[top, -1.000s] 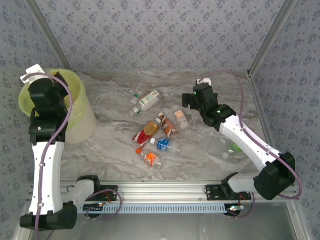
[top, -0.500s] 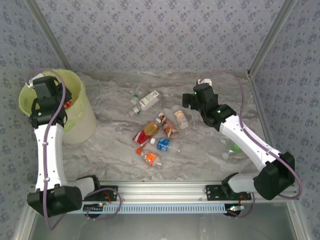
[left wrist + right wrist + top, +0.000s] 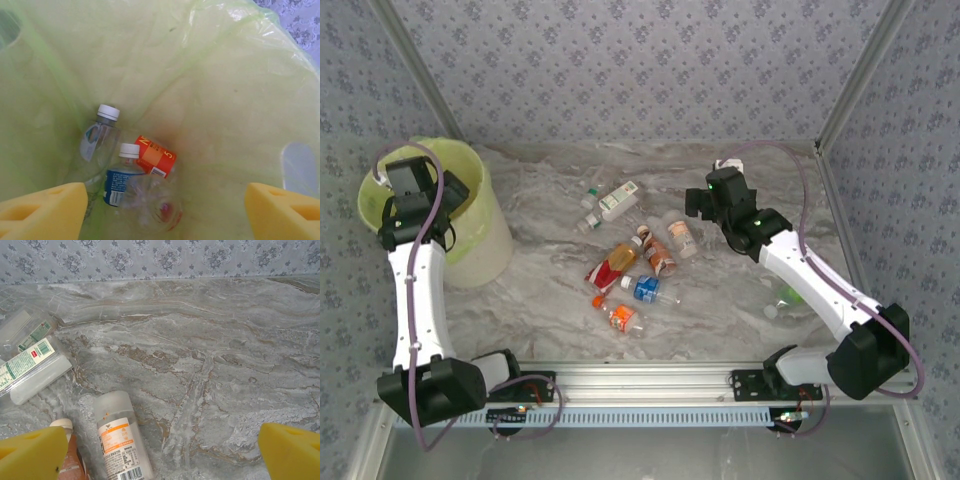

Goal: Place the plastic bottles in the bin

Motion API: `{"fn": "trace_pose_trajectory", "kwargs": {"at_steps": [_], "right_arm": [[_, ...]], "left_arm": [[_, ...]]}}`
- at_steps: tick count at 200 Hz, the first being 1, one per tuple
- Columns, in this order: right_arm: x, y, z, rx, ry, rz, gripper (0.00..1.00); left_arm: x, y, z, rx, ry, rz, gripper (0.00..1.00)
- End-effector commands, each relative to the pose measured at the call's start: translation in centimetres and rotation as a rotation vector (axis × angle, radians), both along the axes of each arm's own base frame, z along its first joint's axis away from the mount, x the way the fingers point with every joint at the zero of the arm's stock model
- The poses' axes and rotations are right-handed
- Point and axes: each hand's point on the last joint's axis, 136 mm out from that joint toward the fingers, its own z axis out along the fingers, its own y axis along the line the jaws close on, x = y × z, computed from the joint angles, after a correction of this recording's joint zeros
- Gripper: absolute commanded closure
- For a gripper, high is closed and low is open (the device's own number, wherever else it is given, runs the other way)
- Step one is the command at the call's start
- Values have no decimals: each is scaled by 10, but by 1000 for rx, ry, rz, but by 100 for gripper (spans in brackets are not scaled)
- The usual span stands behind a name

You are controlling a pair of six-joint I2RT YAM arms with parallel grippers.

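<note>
Left tool (image 3: 164, 212) gapes empty above 3 bottles (image 3: 120, 182) in the bin (image 3: 235, 95); right tool (image 3: 165, 452) spread wide, empty.

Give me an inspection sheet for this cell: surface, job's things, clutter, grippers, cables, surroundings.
Surface: marbled grey tabletop, no spill seen.
Job's things: bin with green liner stands far left. Inside lie a white-capped clear bottle, a blue-labelled bottle and an orange-labelled bottle. A cluster of bottles lies mid-table, and a green bottle lies under the right arm.
Clutter: nothing seen.
Grippers: left gripper is open and empty over the bin. Right gripper is open and empty above the table by the cluster.
Cables: a purple cable loops along each arm, clear of the bottles.
Surroundings: patterned walls, metal frame post.
</note>
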Motion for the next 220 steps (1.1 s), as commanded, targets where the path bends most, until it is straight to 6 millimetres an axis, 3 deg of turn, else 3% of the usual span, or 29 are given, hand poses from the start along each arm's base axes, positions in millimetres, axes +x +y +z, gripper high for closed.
{"fn": "trace_pose_trajectory", "kwargs": {"at_steps": [1,37,66,113,142,180,220], "right_arm": [[0,-3,-5,10,19,-19,0],[-3,-3,-10,2,45,-9,0],[-10,-3,-16,11,75,-3,0],[-28,5,-37,42,161,51,2],[-42,12,-56,54,239,92,4],[-57,18,-93,17,355,190,9],[-55,31,-125,3,455,262,15]], "left_arm": [[-7,-5,25,-2,-44,-19,12],[-3,-32,48,-42,-147,-164,4],[-2,-51,79,-53,-250,-266,1],[-9,-116,122,-125,-446,-553,1],[-11,-156,127,-133,-437,-686,0],[-11,-204,116,-142,-406,-852,1],[-8,-209,107,-139,-371,-857,0]]}}
